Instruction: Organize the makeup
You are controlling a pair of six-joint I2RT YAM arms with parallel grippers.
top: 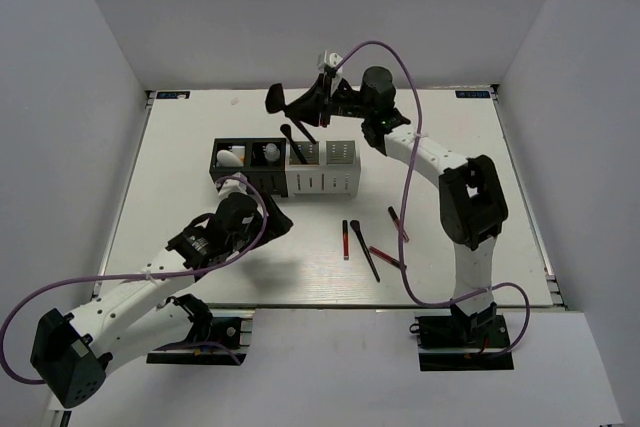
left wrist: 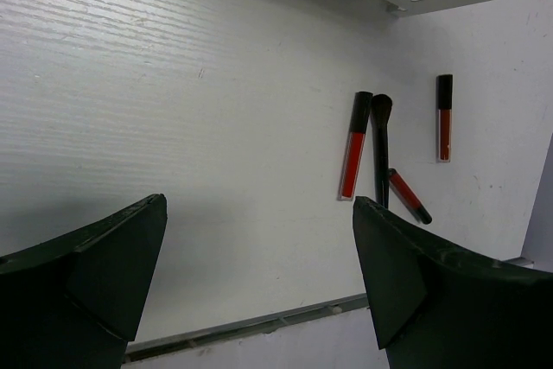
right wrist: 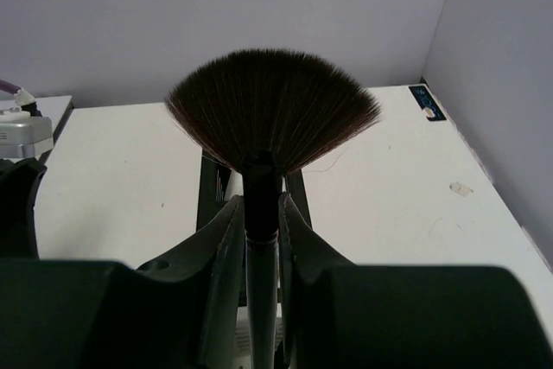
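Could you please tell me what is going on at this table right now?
Two robot arms are tidying items into slotted boxes. The right pincer grips a black fan brush by its handle, up near the boxes. The left pincer hangs open and empty over the table. Three red sticks and one black brush lie loose on it.

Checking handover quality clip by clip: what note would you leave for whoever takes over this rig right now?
Left gripper: fingers wide open, empty, over the table in front of the black box.
Right gripper: fingers shut on the fan brush, held up near the far side of the boxes.
Done: white oval and clear bottle sit in the black box; a slim brush stands in the white box.
Left: place the fan brush, then collect the three red sticks and the loose brush lying on the table in front of the boxes.
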